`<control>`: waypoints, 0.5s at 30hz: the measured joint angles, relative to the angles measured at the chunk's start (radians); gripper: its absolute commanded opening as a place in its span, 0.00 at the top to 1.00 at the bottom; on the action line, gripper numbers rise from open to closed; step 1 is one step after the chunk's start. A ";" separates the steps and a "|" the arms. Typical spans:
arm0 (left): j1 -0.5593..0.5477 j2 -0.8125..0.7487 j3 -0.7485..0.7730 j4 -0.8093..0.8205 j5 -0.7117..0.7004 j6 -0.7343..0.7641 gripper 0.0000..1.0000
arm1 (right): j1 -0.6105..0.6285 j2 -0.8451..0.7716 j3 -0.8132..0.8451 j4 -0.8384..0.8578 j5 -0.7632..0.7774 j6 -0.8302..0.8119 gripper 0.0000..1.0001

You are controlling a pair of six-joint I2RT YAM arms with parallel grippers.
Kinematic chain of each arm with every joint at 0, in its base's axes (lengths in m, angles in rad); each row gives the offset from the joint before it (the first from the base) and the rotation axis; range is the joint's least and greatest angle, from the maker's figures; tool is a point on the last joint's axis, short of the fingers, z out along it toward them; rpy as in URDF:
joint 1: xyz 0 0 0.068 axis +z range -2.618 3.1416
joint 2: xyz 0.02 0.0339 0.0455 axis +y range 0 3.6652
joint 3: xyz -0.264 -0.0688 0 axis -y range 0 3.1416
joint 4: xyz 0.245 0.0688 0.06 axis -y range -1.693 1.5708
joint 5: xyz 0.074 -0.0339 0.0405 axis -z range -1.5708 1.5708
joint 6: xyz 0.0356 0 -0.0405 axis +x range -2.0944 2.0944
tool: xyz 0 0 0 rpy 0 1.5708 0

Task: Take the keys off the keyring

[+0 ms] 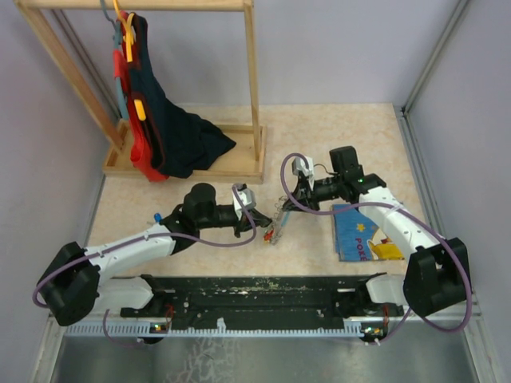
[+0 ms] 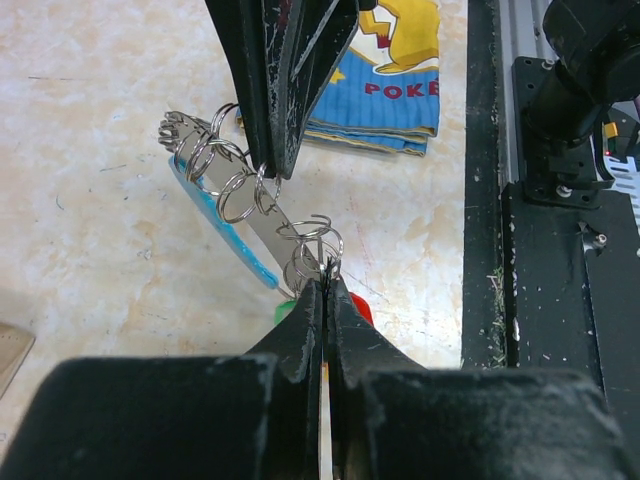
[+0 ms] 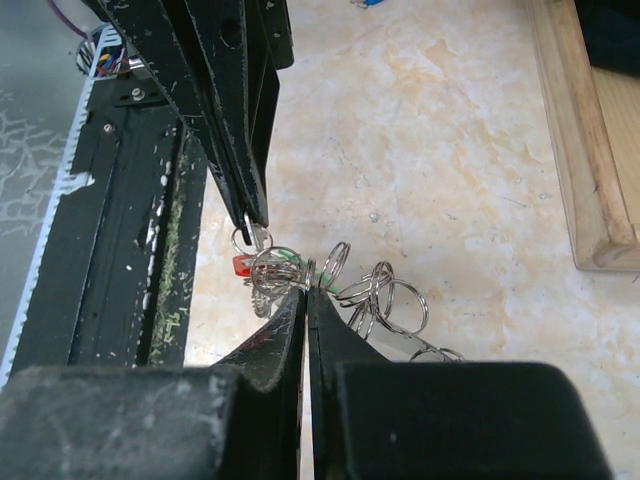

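Observation:
The keyring (image 2: 240,190) is a chain of silvery rings with a grey strap and light-blue patch (image 2: 222,222), held stretched well above the table between both grippers. My left gripper (image 2: 327,287) is shut on a ring at the chain's near end. The keys hang there, and only a green, a red and a yellow head show. My right gripper (image 3: 307,291) is shut on another ring among the rings (image 3: 385,295), away from the red key head (image 3: 243,265). In the top view the keys are just by the left gripper (image 1: 255,214).
A blue picture cloth (image 1: 359,231) lies flat under the right arm. A wooden clothes rack (image 1: 239,163) with dark and red garments stands at the back left. A black rail (image 1: 263,291) runs along the near table edge.

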State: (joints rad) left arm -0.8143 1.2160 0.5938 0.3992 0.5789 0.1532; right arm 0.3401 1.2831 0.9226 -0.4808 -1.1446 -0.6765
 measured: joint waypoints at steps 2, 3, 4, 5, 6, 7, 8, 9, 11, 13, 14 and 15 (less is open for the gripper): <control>-0.001 -0.001 0.013 -0.021 -0.004 0.000 1.00 | 0.003 0.000 -0.004 0.015 0.000 0.010 1.00; -0.002 -0.001 0.019 -0.030 -0.006 0.000 1.00 | 0.005 0.000 -0.007 0.021 0.001 0.015 0.99; -0.003 -0.001 0.025 -0.040 -0.007 0.000 1.00 | 0.008 0.000 -0.011 0.025 0.001 0.020 0.97; -0.004 -0.001 0.031 -0.049 -0.008 -0.002 1.00 | 0.010 0.000 -0.013 0.027 0.001 0.025 0.97; -0.004 -0.001 0.037 -0.059 -0.009 -0.005 1.00 | 0.013 0.000 -0.014 0.029 0.000 0.030 0.95; -0.005 -0.001 0.043 -0.069 -0.009 -0.007 1.00 | 0.015 0.000 -0.015 0.030 0.001 0.033 0.94; -0.005 -0.001 0.051 -0.079 -0.009 -0.012 1.00 | 0.016 0.000 -0.015 0.033 0.001 0.035 0.93; -0.004 -0.001 0.059 -0.091 -0.008 -0.018 1.00 | 0.018 0.000 -0.015 0.036 0.002 0.038 0.91; -0.005 -0.001 0.075 -0.110 -0.009 -0.028 1.00 | 0.018 0.000 -0.015 0.043 0.002 0.044 0.86; -0.005 -0.001 0.087 -0.133 -0.010 -0.037 1.00 | 0.018 0.000 -0.015 0.050 0.002 0.050 0.80; -0.005 -0.001 0.092 -0.147 -0.009 -0.043 1.00 | 0.018 0.000 -0.015 0.052 0.003 0.052 0.78; -0.005 -0.001 0.100 -0.164 -0.009 -0.050 1.00 | 0.018 0.000 -0.015 0.054 0.003 0.053 0.75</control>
State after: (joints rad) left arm -0.8188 1.2152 0.6933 0.2348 0.5701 0.1032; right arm 0.3580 1.2831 0.9077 -0.4267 -1.1419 -0.6235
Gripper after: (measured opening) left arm 0.009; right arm 0.179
